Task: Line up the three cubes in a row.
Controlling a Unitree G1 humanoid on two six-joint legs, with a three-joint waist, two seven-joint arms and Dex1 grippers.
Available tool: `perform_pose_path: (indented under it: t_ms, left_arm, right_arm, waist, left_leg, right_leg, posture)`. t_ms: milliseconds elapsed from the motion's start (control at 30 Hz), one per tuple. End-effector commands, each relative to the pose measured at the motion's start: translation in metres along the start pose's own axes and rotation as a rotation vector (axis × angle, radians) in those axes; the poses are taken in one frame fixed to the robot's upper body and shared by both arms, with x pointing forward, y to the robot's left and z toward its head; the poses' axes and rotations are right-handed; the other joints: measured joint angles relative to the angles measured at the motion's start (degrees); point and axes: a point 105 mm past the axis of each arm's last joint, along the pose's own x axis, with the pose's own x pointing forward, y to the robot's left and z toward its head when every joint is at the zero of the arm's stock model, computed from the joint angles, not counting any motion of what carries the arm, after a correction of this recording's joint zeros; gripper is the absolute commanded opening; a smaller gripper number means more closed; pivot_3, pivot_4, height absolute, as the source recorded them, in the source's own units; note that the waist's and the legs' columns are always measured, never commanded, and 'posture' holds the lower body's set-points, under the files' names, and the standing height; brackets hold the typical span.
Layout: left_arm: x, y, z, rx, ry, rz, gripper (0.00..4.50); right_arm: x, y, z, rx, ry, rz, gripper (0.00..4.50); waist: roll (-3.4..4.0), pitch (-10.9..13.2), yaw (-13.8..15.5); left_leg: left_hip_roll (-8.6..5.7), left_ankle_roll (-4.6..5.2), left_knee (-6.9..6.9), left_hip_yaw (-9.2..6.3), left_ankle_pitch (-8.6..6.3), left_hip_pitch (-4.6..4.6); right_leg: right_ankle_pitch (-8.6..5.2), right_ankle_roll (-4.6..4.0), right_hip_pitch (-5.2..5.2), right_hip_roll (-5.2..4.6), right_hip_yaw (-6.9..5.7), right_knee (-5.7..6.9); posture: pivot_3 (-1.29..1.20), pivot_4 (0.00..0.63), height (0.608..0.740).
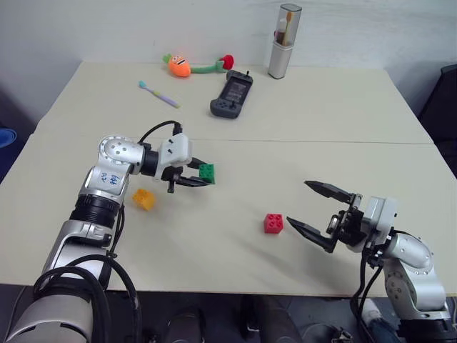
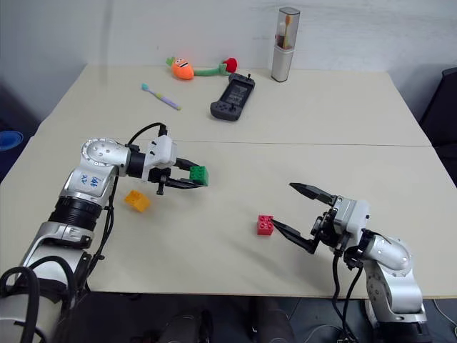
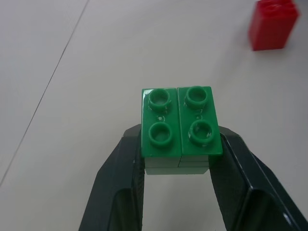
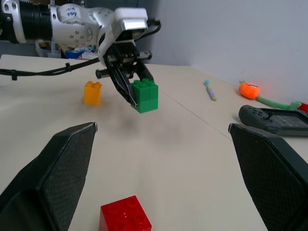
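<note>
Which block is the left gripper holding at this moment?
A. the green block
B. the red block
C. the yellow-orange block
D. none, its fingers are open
A: the left gripper has its two black fingers clamped on the sides of the green block, held off the table, while the red block and the yellow-orange block sit untouched on it.

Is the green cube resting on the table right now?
Apart. In the right wrist view the green cube, pinched in the left gripper, hangs above the table, with its shadow below.
</note>
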Motion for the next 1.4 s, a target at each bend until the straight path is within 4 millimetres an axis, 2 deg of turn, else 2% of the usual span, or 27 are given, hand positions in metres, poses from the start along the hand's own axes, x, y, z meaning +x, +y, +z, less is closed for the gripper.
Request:
perform_pose_path:
  t_ms: [33, 167, 333, 533, 933, 1033, 1133, 1200, 1400]
  left_arm:
    - [0.009, -0.022, 0.013, 0.0, 0.011, -0.068, 1.49]
    - [0.033, -0.056, -0.005, -0.026, 0.087, -0.128, 1.49]
    - [0.056, -0.077, -0.009, -0.089, 0.068, -0.127, 1.49]
    - [0.065, -0.084, -0.015, -0.126, 0.072, -0.117, 1.49]
    - [0.068, -0.075, -0.02, -0.13, 0.093, -0.06, 1.49]
    - [0.066, -0.076, -0.016, -0.149, 0.076, -0.083, 2.51]
    - [0.061, -0.065, 0.005, -0.098, -0.009, -0.043, 3.41]
    - [0.051, -0.062, 0.019, -0.078, -0.061, -0.056, 3.95]
    - [0.008, -0.056, 0.033, -0.044, -0.065, -0.059, 3.95]
  right_arm:
    - [-0.007, 0.007, 0.008, -0.002, 0.015, 0.057, 4.5]
    - [-0.013, 0.011, 0.002, 0.016, 0.063, 0.104, 4.5]
    - [-0.011, 0.013, 0.003, 0.017, 0.063, 0.11, 4.5]
    - [-0.013, 0.013, 0.005, 0.011, 0.071, 0.096, 4.5]
    - [-0.009, 0.015, 0.004, 0.014, 0.061, 0.076, 4.5]
    - [-0.009, 0.016, 0.003, 0.018, 0.062, 0.077, 4.5]
    - [-0.008, 0.014, 0.002, 0.032, 0.062, 0.076, 4.5]
    - [-0.006, 0.013, 0.002, 0.035, 0.057, 0.077, 4.5]
    - [-0.006, 0.008, -0.001, 0.039, 0.058, 0.08, 4.5]
  waist:
    - [0.0, 0.0, -0.2]
    - [0.01, 0.0, -0.5]
    - [0.01, 0.0, -0.1]
    - [0.01, 0.0, 0.7]
    - [0.01, 0.0, 1.1]
    - [0.01, 0.0, 1.1]
    - [0.01, 0.0, 1.0]
    - [0.01, 0.0, 1.0]
    - [0.02, 0.0, 0.8]
  left_leg:
    - [0.0, 0.0, 0.0, 0.02, 0.0, 0.03]
    - [0.02, 0.01, 0.0, 0.03, 0.02, 0.09]
    - [0.0, 0.04, 0.02, -0.01, 0.04, 0.08]
    - [-0.04, 0.06, 0.02, -0.02, 0.03, 0.09]
    - [-0.14, 0.17, 0.03, -0.04, 0.05, 0.09]
    - [-0.15, 0.18, 0.04, -0.05, 0.06, 0.09]
    - [-0.13, 0.17, 0.03, -0.05, 0.06, 0.08]
    - [-0.13, 0.17, 0.04, -0.06, 0.06, 0.07]
    - [-0.09, 0.11, 0.02, -0.05, 0.08, 0.12]
  right_leg:
    - [0.0, 0.0, 0.01, 0.01, 0.03, 0.01]
    - [0.0, 0.01, 0.03, 0.04, 0.1, 0.06]
    - [0.0, 0.03, 0.06, 0.04, 0.13, 0.05]
    - [0.01, 0.04, 0.07, 0.0, 0.12, 0.04]
    - [0.03, 0.07, 0.11, -0.09, 0.11, 0.03]
    - [0.03, 0.07, 0.11, -0.09, 0.1, 0.04]
    - [0.03, 0.07, 0.09, -0.08, 0.1, 0.04]
    - [0.03, 0.07, 0.1, -0.08, 0.09, 0.05]
    - [0.02, 0.06, 0.1, -0.05, 0.09, 0.06]
  posture:
    - [0.0, 0.15, 0.74]
    - [0.0, 0.15, 0.74]
    - [0.0, 0.15, 0.74]
    - [0.0, 0.15, 0.74]
    - [0.0, 0.15, 0.74]
    - [0.0, 0.15, 0.74]
    - [0.0, 0.15, 0.74]
    - [0.0, 0.15, 0.74]
    - [0.0, 0.15, 0.74]
